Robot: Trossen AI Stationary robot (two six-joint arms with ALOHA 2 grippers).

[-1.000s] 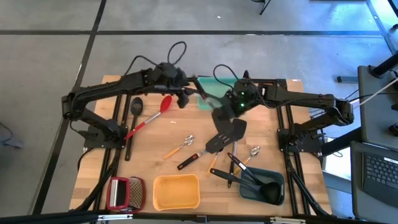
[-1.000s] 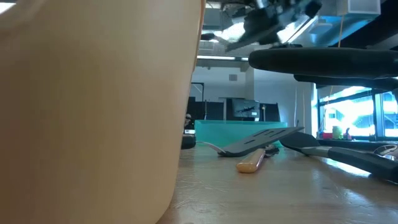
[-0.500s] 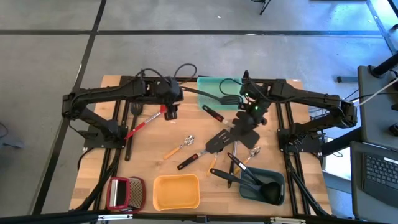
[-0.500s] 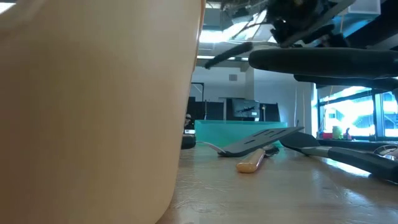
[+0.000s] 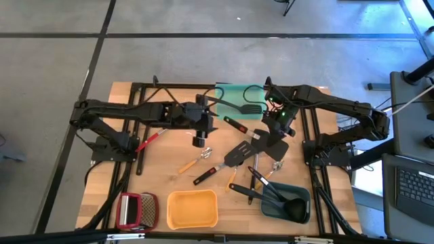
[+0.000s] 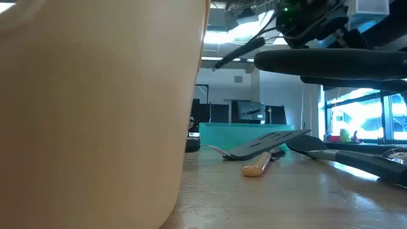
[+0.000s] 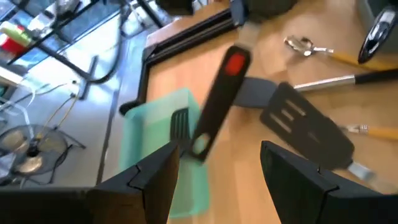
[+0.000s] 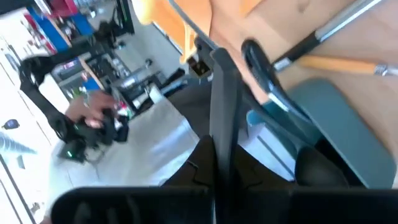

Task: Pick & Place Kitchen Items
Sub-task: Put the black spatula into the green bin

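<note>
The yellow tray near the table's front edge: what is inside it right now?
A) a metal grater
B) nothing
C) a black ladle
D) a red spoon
B: seen from above, the yellow tray shows only its bare floor; the grater stands beside it on the table.

Black spatula (image 6: 267, 145) before teal tray (image 6: 219, 135)

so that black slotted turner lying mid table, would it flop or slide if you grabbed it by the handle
The black slotted turner looks moulded and thin, so probably stiff and light. Its wide head sits opposite a narrow handle, so a handle grip may droop head-down. On the smooth wooden table it likely slides rather than rolls.
</note>
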